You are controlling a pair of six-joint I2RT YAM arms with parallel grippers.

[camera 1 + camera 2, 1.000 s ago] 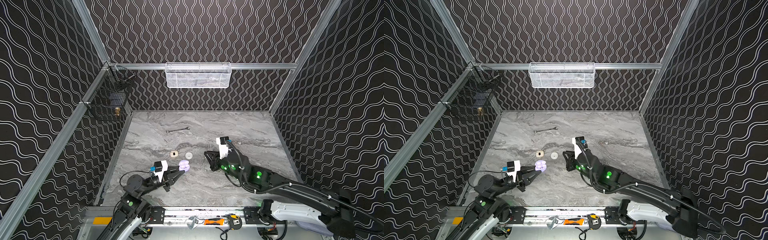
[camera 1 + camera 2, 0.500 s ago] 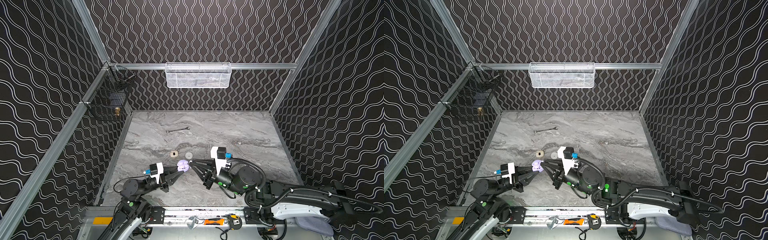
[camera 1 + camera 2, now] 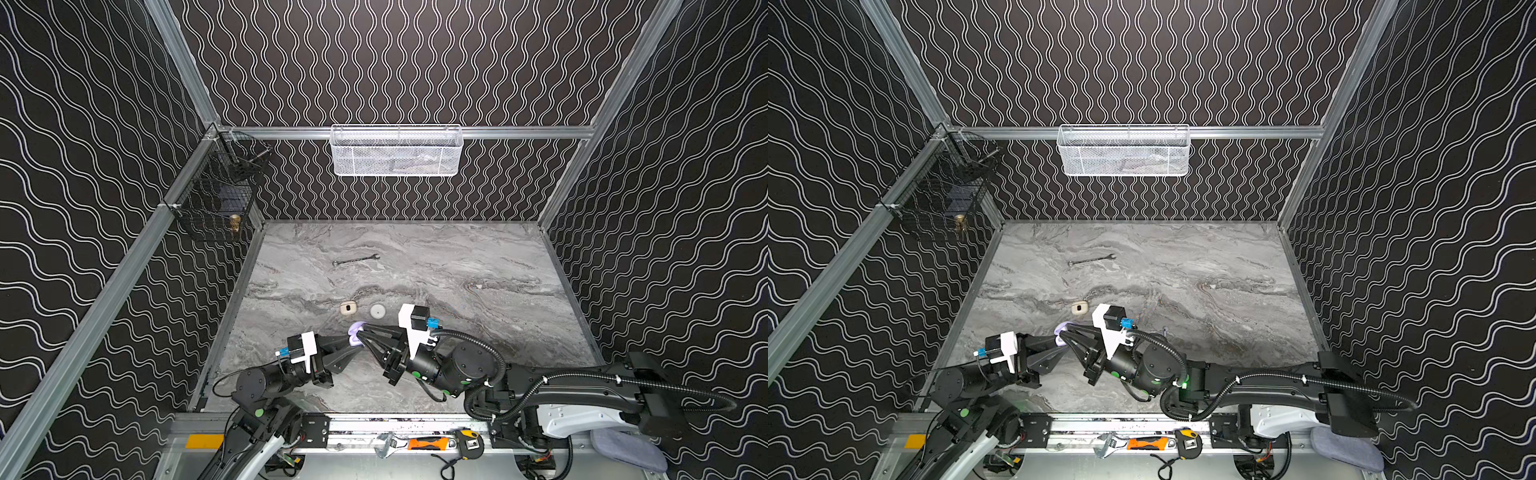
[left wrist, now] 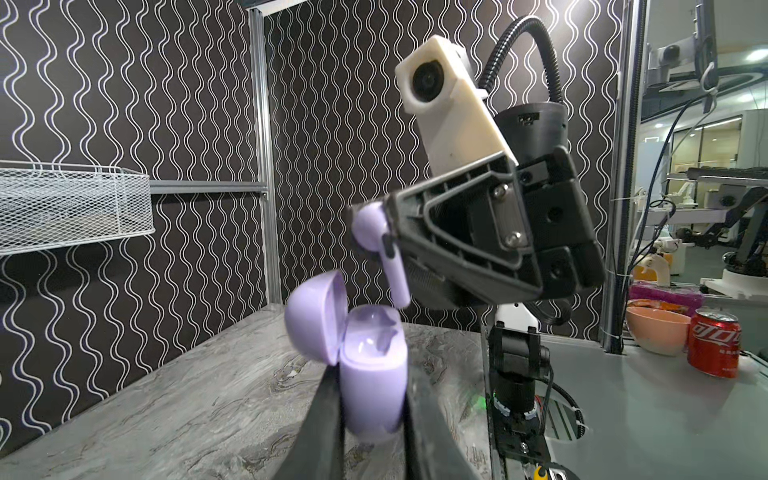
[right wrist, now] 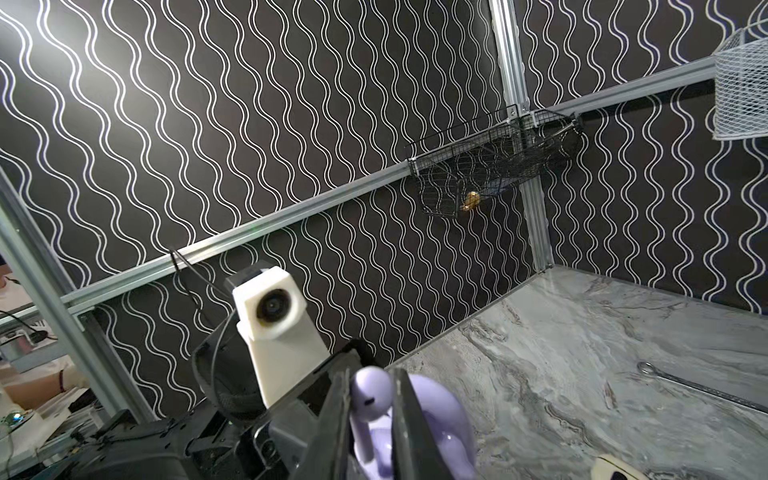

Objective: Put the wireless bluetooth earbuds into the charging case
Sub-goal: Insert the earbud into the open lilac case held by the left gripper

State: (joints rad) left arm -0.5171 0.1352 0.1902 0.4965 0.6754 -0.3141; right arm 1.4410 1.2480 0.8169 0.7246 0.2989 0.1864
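My left gripper [image 4: 371, 374] is shut on the body of a lavender charging case [image 4: 372, 395], held upright above the table with its lid [image 4: 311, 320] swung open. My right gripper [image 5: 371, 374] is shut on the head of one lavender earbud [image 5: 370, 395]. The earbud's stem [image 4: 395, 282] hangs down just above the open case and is not seated in it. In both top views the two grippers meet tip to tip at the case [image 3: 354, 334] [image 3: 1061, 332], near the front of the table. The other earbuds are not visible.
A cream case [image 3: 348, 308] and a round white case [image 3: 377, 311] lie just behind the grippers. A wrench [image 3: 355, 260] lies farther back. A white mesh basket [image 3: 395, 150] hangs on the back wall. A black wire basket [image 3: 216, 195] hangs on the left wall.
My right arm has swung left from the table's middle and brought the earbud over the open case. My left gripper has kept hold of the case and barely moved.
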